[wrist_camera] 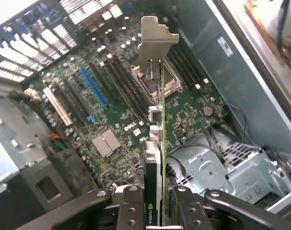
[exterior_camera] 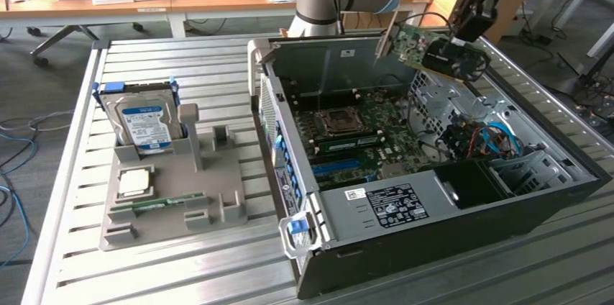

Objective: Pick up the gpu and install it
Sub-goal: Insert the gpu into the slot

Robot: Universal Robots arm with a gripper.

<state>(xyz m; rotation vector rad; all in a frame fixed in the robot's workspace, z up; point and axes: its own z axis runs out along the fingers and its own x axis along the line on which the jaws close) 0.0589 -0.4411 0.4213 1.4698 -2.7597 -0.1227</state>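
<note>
The gpu [exterior_camera: 415, 43] hangs in the air over the far corner of the open computer case [exterior_camera: 287, 125], tilted, with its green board and dark cooler showing. My gripper [exterior_camera: 461, 42] is shut on the card's dark end. In the wrist view the gpu [wrist_camera: 157, 139] is edge-on between my fingers [wrist_camera: 132, 207]. Its silver bracket [wrist_camera: 155, 40] points away from me, above the motherboard [wrist_camera: 116, 124]. The card is clear of the board and touches no slot.
On the motherboard lie a blue slot [wrist_camera: 93, 86], a white slot [wrist_camera: 56, 103] and the CPU socket [exterior_camera: 338, 119]. At the exterior view's left, a grey holder [exterior_camera: 172, 197] carries a hard drive [exterior_camera: 144, 121], a CPU [exterior_camera: 134, 181] and a RAM stick [exterior_camera: 158, 204]. A power supply [exterior_camera: 393, 204] fills the case's near end.
</note>
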